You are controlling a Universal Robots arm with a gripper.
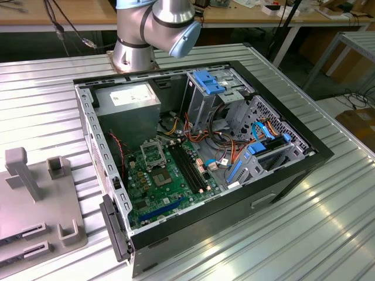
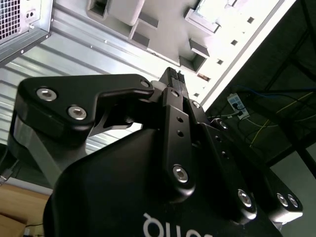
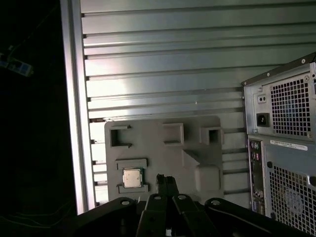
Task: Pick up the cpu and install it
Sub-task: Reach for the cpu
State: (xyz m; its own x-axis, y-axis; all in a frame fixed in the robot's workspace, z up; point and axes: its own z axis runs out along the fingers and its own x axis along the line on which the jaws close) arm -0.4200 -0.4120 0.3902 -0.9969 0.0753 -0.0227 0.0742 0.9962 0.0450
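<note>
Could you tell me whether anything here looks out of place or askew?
Nothing stands out: the cpu lies flat and square in its slot on the grey fixture, and the open computer case looks intact.

Open black computer case [image 1: 234,206] on ribbed metal counter [image 1: 304,246], green motherboard [image 1: 153,186] and grey power supply [image 1: 130,104] inside, grey slotted tray [image 1: 36,206] beside

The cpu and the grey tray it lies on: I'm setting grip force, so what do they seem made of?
The cpu: silver-grey metal face, dull sheen, with a thin greenish edge that suggests circuit board beneath. The grey tray: probably moulded or printed plastic, matte and uniform in colour with blocky raised pockets; painted metal cannot be ruled out.
</note>
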